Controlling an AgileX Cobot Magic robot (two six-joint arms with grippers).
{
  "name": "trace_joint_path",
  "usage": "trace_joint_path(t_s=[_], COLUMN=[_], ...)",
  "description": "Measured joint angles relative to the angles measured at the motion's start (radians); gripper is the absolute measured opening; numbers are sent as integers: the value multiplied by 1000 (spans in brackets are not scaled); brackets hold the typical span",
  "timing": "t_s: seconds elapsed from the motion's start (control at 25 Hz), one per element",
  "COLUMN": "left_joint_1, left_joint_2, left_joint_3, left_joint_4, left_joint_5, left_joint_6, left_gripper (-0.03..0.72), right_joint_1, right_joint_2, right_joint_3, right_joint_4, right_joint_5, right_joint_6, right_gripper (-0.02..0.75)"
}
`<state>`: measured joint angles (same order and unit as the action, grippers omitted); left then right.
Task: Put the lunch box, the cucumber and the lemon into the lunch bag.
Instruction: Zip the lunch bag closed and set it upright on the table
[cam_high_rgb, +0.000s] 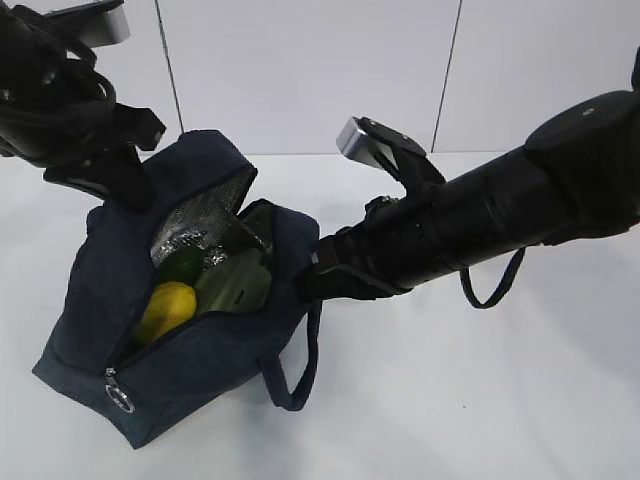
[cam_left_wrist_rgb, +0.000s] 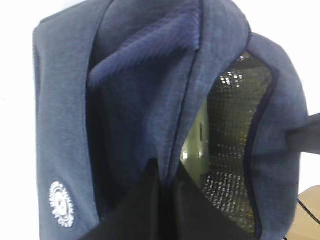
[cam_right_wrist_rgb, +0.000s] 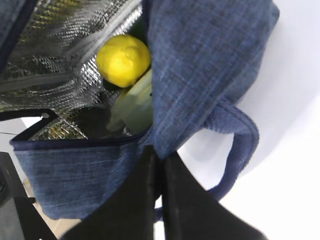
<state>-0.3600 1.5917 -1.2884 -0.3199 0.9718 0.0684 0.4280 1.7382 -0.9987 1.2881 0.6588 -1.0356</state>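
The lunch bag stands open on the white bench, its silver-lined mouth gaping upward. All three items sit inside it. The lemon lies nearest the end of the bag that carries the silver ring pull. The cucumber shows as a dark green curve just behind the lemon, deeper in the bag. The lunch box stands tilted beside them, its pale sage-green lid turned up toward the opening, against the bag's wall on the side of the right arm.

The left hand is clenched on the bag's fabric at the raised edge of the opening, at the end of the bag away from the ring pull; in the left wrist view the two dark fingers pinch a fold of the navy cloth, with the silver lining just beside them. The right hand is likewise clamped on the rim of the bag, on the long side where a loop handle hangs down; the right wrist view shows its fingers pressed tight together over the fabric edge, with the lemon and the lid of the lunch box visible inside, just beyond the rim.
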Motion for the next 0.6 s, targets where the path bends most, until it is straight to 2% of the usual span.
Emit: trace_joint_path(t_s=[0.24, 0.6], left_joint_1=[-11, -28], left_joint_2=[0, 0], left_joint_3=[0, 0], left_joint_4=[2, 4], left_joint_5=[0, 23], left_joint_6=[0, 8], left_gripper=[-7, -7], right_joint_1=[0, 0], right_joint_2=[-55, -117], right_joint_3=[0, -48], right_joint_4=[-71, -330], right_joint_5=[-40, -85], right_joint_6=[11, 35], right_gripper=[8, 8])
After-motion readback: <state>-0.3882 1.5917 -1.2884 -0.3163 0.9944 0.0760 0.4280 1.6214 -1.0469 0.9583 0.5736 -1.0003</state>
